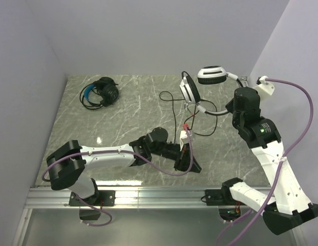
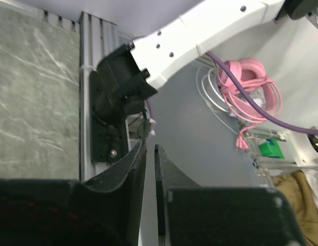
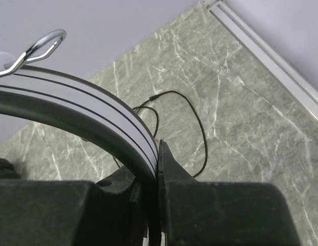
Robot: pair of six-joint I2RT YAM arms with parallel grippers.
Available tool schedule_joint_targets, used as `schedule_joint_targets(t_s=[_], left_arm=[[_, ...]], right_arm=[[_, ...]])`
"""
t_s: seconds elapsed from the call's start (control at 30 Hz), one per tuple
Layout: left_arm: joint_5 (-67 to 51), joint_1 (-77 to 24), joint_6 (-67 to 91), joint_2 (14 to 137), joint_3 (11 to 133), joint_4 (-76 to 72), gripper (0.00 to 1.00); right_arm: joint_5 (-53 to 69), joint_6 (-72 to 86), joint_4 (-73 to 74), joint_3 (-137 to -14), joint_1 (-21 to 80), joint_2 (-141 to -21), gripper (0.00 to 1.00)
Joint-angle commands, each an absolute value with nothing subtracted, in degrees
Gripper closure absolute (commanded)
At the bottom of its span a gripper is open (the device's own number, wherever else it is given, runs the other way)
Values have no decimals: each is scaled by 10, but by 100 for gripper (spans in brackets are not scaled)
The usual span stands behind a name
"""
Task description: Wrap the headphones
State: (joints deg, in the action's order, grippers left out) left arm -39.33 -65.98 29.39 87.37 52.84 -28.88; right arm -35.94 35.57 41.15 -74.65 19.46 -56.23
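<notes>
Grey marbled table (image 1: 123, 118); black-blue headset (image 1: 101, 93) far left; loose black cable (image 3: 202, 134) centre.

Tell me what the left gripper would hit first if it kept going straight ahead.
Most likely the right arm's black base, bolted to the rail at the table's near edge. The left gripper points toward it in the wrist view, with nothing visible between, though depth is unclear.

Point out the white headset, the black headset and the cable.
white headset (image 1: 212, 75): top view, on its raised ear cup.
black headset (image 1: 106, 92): top view, on its ear cup.
cable (image 3: 199, 124): right wrist view, on the loop's right side.
</notes>
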Motion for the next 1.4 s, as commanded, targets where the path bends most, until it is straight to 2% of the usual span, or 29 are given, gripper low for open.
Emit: schedule_joint_targets(t_s=[0.0,0.1,0.17,0.3,0.67,0.97,1.1,1.23,1.33,1.37], left_arm=[[-467,-670,316,855,505,-331,80],[-462,-670,326,850,493,-345,78],[-468,-670,334,847,490,-354,70],[-460,-671,325,852,498,-333,63],[-461,-681,345,881,469,-377,58],[-374,-702,313,870,459,-302,57],[-325,-704,305,846,444,-280,61],[-272,-705,270,829,461,-214,59],[-204,-705,224,822,496,-140,57],[-143,-705,201,822,506,-121,57]], right_arm=[[-404,391,318,-774,191,-569,100],[-407,391,320,-776,191,-572,100],[-410,393,319,-776,191,-575,100],[-408,401,318,-774,191,-578,100],[-417,386,321,-816,190,-605,100],[-414,380,316,-835,182,-623,100],[-404,382,310,-824,180,-621,100],[-372,389,302,-810,179,-603,100],[-308,391,294,-803,179,-585,100],[-293,395,300,-809,178,-582,100]])
